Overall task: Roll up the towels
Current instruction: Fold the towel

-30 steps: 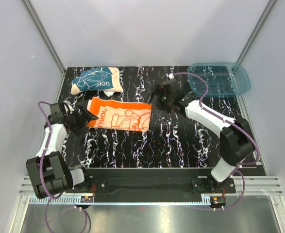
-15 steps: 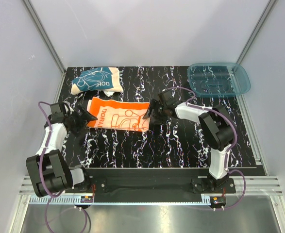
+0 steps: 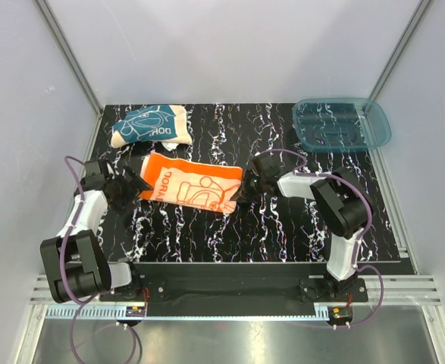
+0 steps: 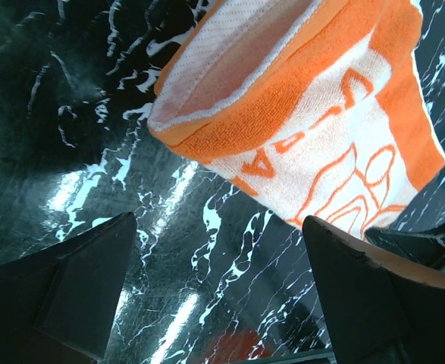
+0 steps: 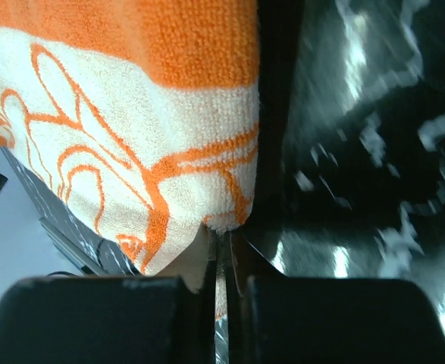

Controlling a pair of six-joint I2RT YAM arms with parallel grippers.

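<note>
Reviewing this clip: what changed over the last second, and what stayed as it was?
The right pincer moved toward the near edge to the right end of the orange towel and shut on its corner. The towel shifted slightly right, its right end drawn nearer. The left pincer stays open by the towel's left end; the teal towel and blue tray are unmoved.

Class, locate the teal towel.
In the top view, the teal towel lies bunched at the far left of the table, just beyond the orange towel.
</note>
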